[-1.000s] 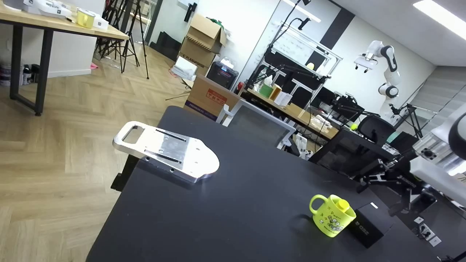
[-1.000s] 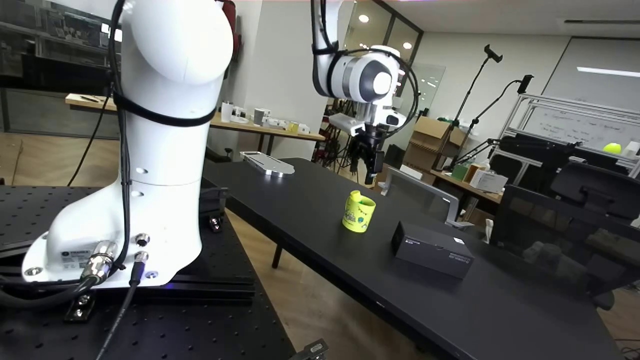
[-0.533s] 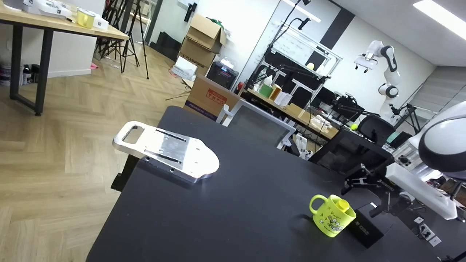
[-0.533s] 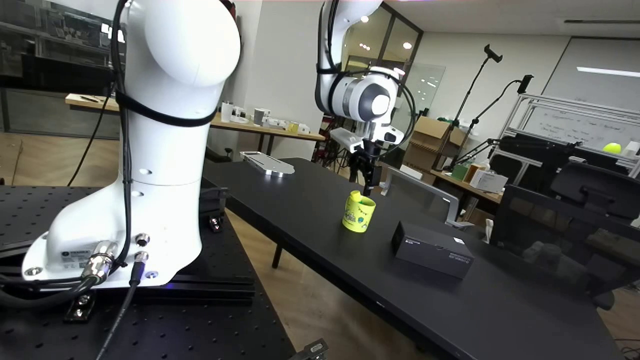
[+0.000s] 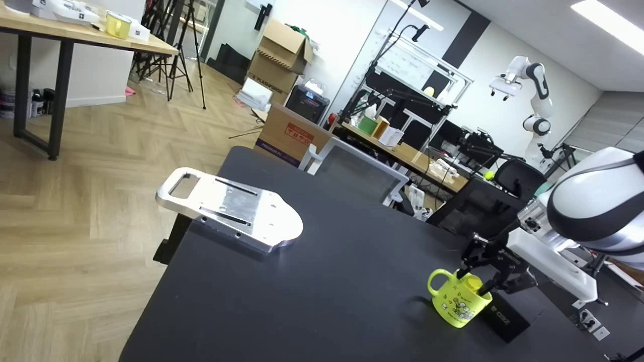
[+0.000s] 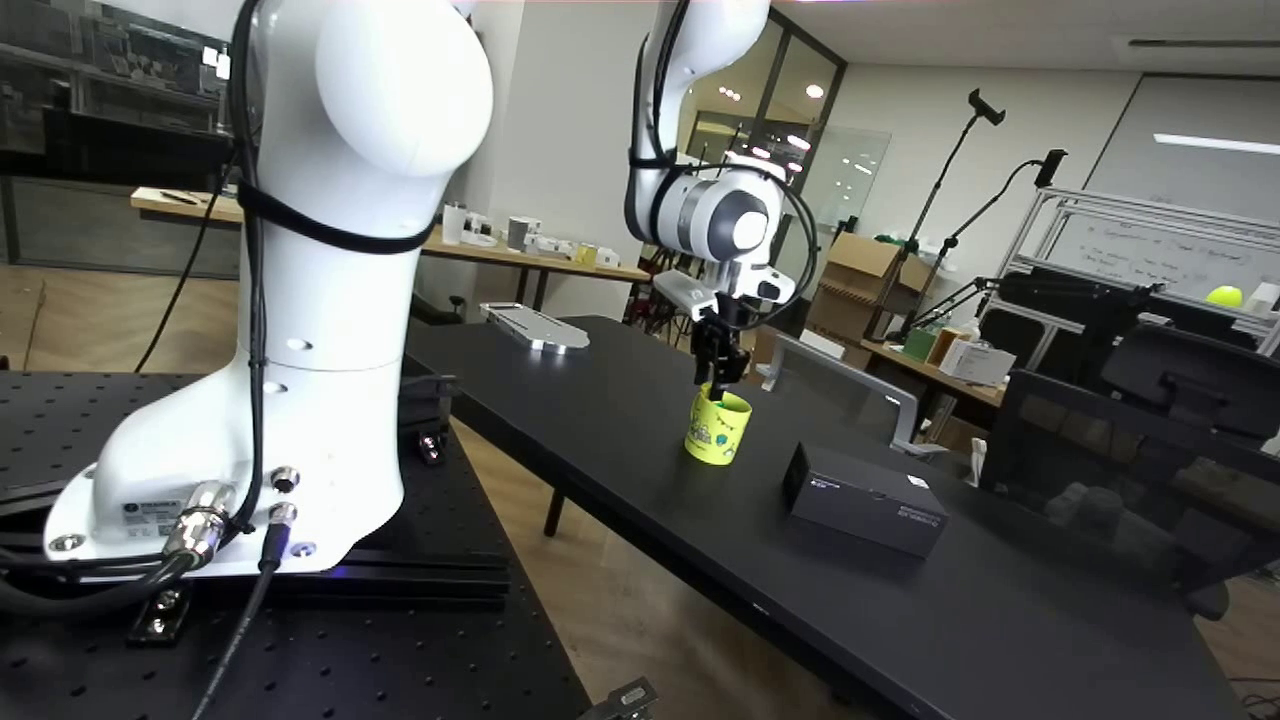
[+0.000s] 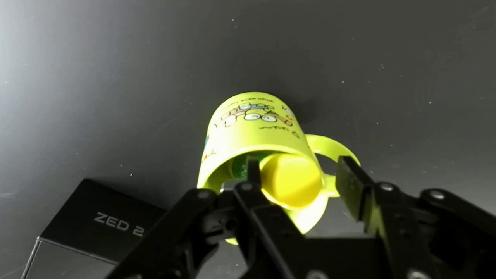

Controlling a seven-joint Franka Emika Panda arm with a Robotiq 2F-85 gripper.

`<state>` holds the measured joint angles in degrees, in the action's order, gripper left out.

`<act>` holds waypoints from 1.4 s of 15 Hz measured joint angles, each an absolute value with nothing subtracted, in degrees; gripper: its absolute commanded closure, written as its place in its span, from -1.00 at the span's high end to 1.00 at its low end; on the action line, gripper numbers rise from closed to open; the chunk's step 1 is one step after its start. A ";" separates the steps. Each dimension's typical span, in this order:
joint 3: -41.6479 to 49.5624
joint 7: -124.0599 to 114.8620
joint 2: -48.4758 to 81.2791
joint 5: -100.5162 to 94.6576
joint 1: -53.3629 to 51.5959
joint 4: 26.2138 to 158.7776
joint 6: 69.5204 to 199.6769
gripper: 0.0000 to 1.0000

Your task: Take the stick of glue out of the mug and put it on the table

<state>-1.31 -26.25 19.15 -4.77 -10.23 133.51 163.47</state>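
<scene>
The lime mug (image 7: 248, 131) stands on the black table (image 7: 387, 77), its handle out to one side. Leaning in it is the stick of glue (image 7: 292, 182), its yellow end up by the handle-side rim; its lower part is hidden inside. My gripper (image 7: 300, 168) is open around that end. One of its fingers (image 7: 254, 170) reaches into the mug close beside the stick. The opposite finger is over the handle, outside the rim, with a gap to the stick. In an exterior view both fingertips (image 5: 483, 290) are down at the mug's mouth.
Close to the mug lies a black ZED 2 box (image 7: 104, 221), partly under the gripper in the wrist view. A silver metal plate (image 5: 236, 206) rests at the table's far end. A chair (image 5: 354, 168) stands against the table's edge.
The arm has come down and across to the mug, bringing the fingers from above and beside it to around the glue stick's end. The jaws have narrowed. Mug and stick have not moved.
</scene>
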 measured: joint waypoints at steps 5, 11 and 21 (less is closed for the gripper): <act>0.40 -26.26 19.46 -3.65 -11.97 131.55 160.33 -0.80; -0.70 -25.08 15.41 -2.01 -12.23 127.97 148.42 -0.81; -9.66 -16.25 4.49 5.91 -12.50 123.57 127.50 -0.81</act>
<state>-9.66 -16.25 4.49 5.91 -12.50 123.57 127.50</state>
